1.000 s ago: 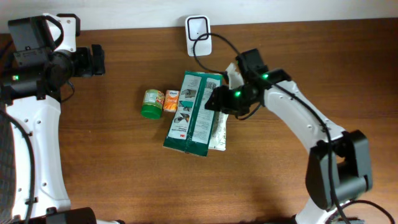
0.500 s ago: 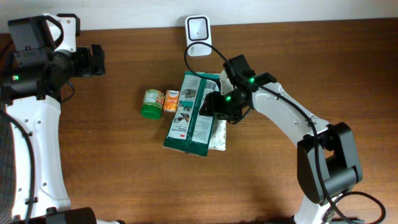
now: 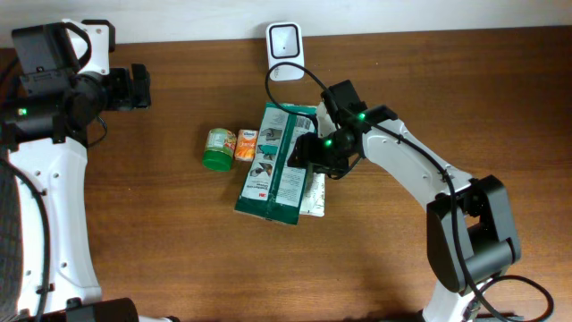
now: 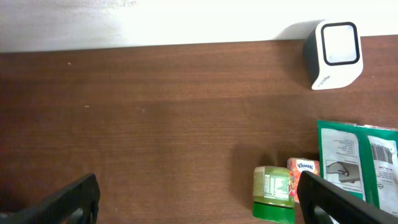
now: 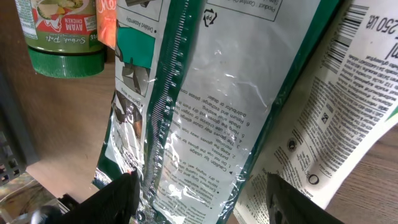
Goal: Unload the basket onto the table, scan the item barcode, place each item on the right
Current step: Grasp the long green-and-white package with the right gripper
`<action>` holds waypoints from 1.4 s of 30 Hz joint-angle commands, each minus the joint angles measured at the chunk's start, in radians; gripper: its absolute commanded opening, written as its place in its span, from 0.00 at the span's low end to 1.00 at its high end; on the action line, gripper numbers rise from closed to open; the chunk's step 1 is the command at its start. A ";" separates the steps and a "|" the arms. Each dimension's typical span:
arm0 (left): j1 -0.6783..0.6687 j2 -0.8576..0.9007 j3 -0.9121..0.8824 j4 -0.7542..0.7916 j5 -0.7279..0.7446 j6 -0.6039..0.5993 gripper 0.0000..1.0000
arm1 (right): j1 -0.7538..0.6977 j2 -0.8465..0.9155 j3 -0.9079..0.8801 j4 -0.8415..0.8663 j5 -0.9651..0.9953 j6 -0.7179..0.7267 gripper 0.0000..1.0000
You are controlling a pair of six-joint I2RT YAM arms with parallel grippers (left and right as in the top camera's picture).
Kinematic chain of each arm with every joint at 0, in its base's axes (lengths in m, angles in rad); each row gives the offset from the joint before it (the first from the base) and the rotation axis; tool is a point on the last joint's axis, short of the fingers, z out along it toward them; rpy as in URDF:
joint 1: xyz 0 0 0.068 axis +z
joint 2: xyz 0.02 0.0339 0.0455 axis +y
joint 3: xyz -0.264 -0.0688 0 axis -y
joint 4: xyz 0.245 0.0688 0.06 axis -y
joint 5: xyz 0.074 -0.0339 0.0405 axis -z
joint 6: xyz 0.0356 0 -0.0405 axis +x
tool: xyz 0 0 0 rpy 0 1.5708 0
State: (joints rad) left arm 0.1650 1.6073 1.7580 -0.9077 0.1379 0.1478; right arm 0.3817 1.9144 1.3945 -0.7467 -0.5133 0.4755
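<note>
Where right tool (image 5: 202, 202) straddles green pouch (image 5: 211, 93), grip unclear — contact cut off; left tool (image 4: 199, 202) gapes, empty.

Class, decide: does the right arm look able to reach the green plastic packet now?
Probably yes: the right gripper hangs open directly over the green plastic packet, with nothing between them.

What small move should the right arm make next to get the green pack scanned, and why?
Probably close the right pincer on the green pack and lift it. Its fingers stand apart on either side of the pack, which lies flat, partly over a white pack, while the scanner waits at the back edge of the table.
</note>
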 commanded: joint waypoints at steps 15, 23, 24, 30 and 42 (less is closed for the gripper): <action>0.003 -0.003 0.012 0.002 -0.004 -0.003 0.99 | 0.025 0.007 -0.011 0.004 0.032 0.001 0.61; 0.003 -0.003 0.012 0.002 -0.004 -0.003 0.99 | 0.025 0.007 -0.011 0.003 0.040 -0.007 0.52; 0.003 -0.003 0.012 0.002 -0.004 -0.003 0.99 | 0.025 0.007 -0.011 0.003 0.040 -0.007 0.52; 0.003 -0.003 0.012 0.002 -0.004 -0.003 0.99 | 0.025 0.007 -0.060 0.046 0.055 0.006 0.53; 0.003 -0.003 0.012 0.002 -0.004 -0.003 0.99 | 0.097 0.026 -0.174 0.316 0.099 0.039 0.43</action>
State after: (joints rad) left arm 0.1650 1.6073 1.7580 -0.9077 0.1379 0.1478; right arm 0.4500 1.9167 1.2278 -0.4370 -0.4522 0.5064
